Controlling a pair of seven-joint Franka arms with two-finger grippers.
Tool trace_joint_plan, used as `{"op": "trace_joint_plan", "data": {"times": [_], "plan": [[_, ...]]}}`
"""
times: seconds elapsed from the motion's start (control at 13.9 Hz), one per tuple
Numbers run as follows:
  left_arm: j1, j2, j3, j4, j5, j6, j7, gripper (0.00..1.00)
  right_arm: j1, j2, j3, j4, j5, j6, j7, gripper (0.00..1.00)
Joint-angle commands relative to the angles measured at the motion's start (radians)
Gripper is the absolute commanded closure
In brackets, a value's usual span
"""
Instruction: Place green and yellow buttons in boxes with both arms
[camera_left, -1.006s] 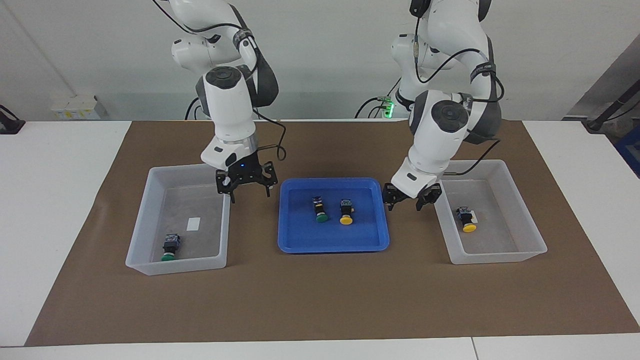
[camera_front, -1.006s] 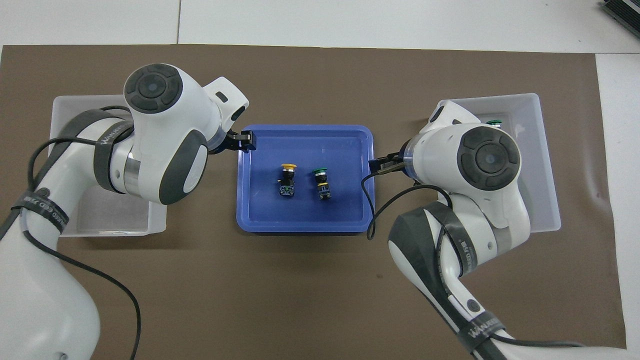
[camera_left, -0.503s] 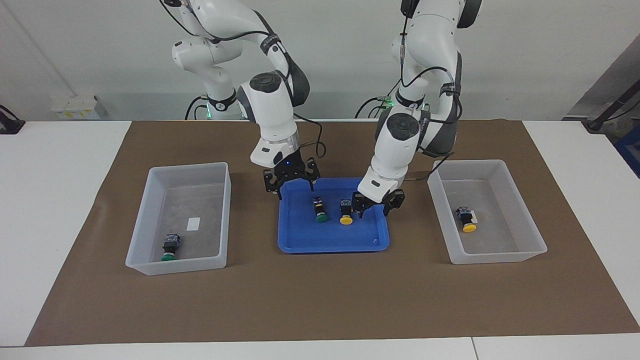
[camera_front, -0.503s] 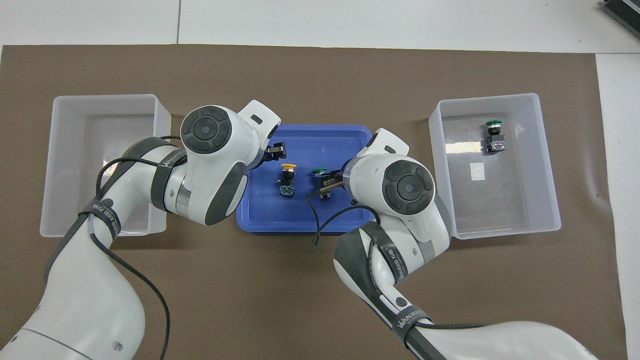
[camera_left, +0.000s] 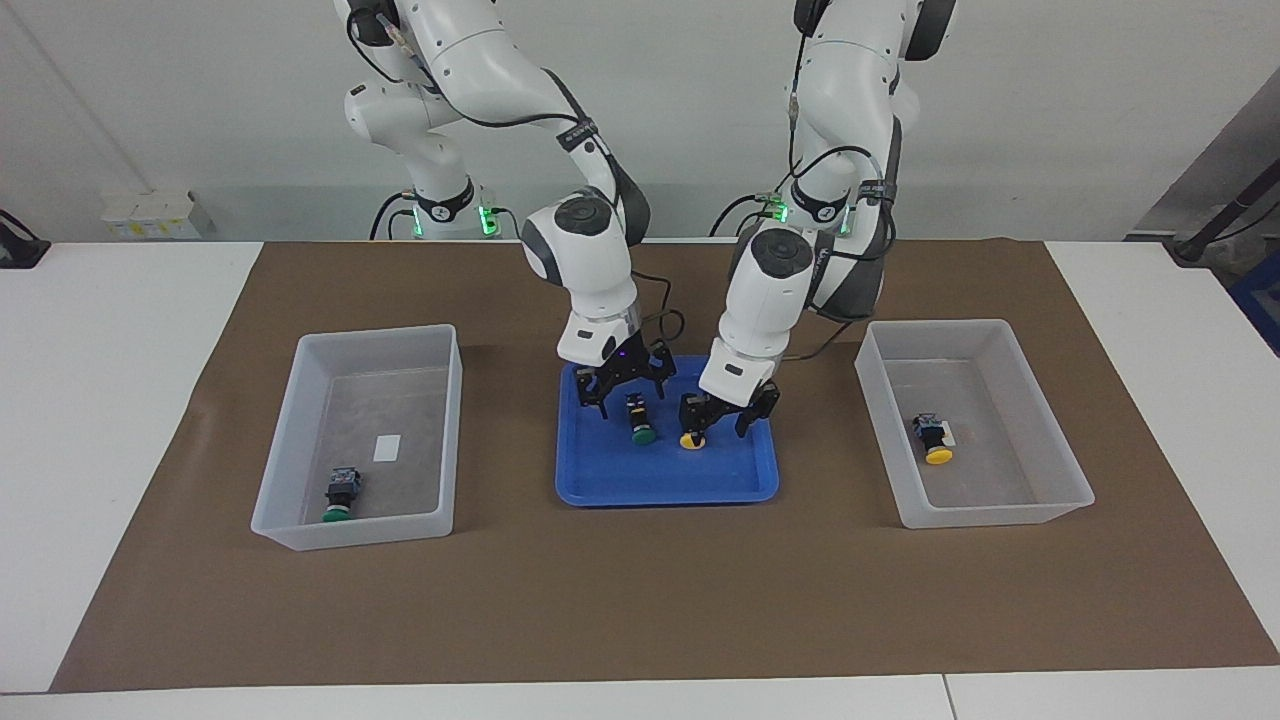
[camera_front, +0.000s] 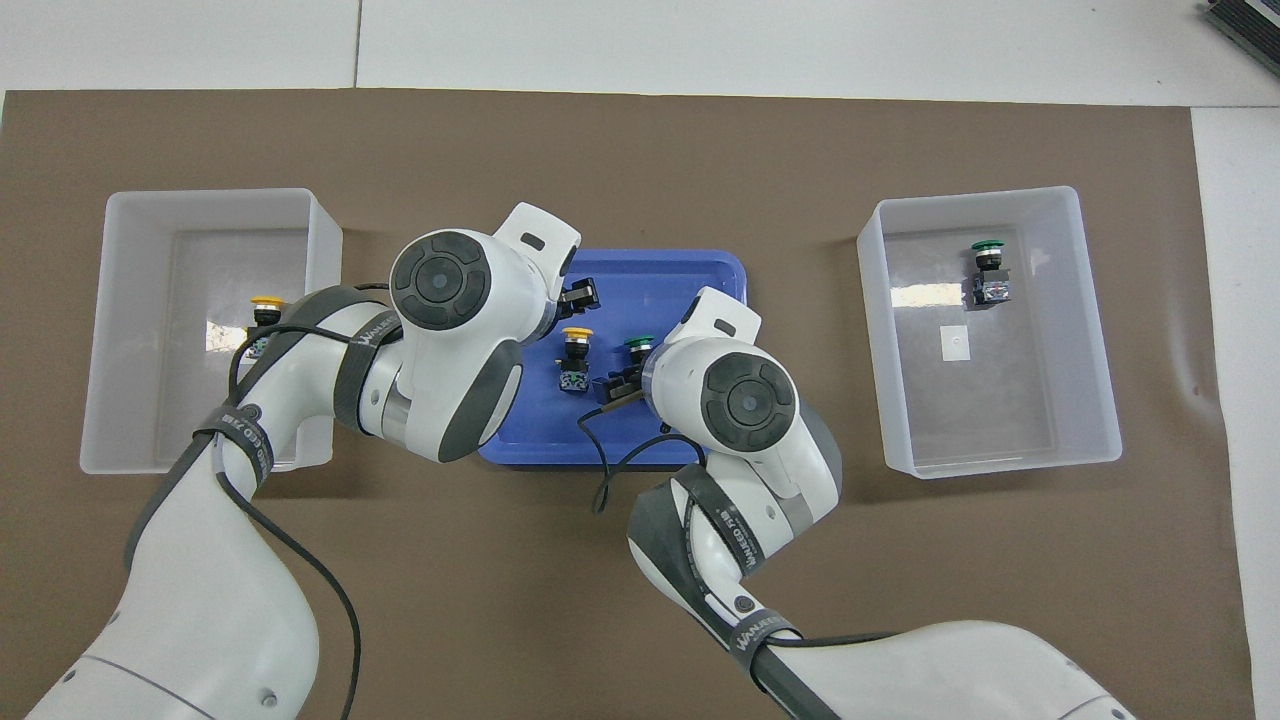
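Left gripper (camera_left: 716, 420) now down over yellow button (camera_left: 691, 438), jaws spread; right gripper (camera_left: 628, 385) likewise spread over green button (camera_left: 643, 434). Both came in from boxes; pickup imminent.

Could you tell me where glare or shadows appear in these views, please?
Overhead view: a bright glare patch on the floor of the box holding the green button. Facing view: no such glare, only soft shadows around the blue tray.

Green button one (camera_left: 641, 420): lying in blue tray (camera_left: 600, 490), under my right gripper (camera_left: 627, 388).
Yellow button one (camera_left: 691, 424): beside it, under my left gripper (camera_left: 718, 420).
Green button two (camera_left: 340, 494): in the box (camera_left: 300, 440) at my right arm's end.
Yellow button two (camera_left: 933, 439): in the box (camera_left: 1040, 420) at my left arm's end.
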Motion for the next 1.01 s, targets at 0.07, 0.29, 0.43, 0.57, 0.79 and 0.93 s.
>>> {"op": "trace_joint_plan", "data": {"times": [0.07,0.29,0.43,0.57,0.79,0.93], "plan": [[-0.038,0.027,0.014,-0.016,-0.019,0.083,-0.056,0.25,0.016,0.017,-0.005,-0.019,-0.05,0.021,0.018,0.15],[-0.039,0.04,0.014,-0.024,-0.019,0.092,-0.064,0.25,0.005,0.014,-0.008,-0.019,-0.075,0.022,0.017,1.0],[-0.041,0.037,0.014,-0.045,-0.019,0.094,-0.064,0.25,-0.009,-0.001,-0.01,-0.021,-0.075,0.019,0.017,1.0],[-0.059,0.034,0.014,-0.07,-0.021,0.112,-0.069,0.25,-0.027,-0.036,-0.01,-0.048,-0.076,0.015,0.015,1.0],[-0.068,0.03,0.014,-0.088,-0.021,0.118,-0.07,0.25,-0.078,-0.162,-0.008,-0.145,-0.076,-0.011,0.018,1.0],[-0.077,0.029,0.014,-0.097,-0.019,0.123,-0.102,0.26,-0.107,-0.225,-0.01,-0.191,-0.076,-0.024,0.02,1.0]]}}
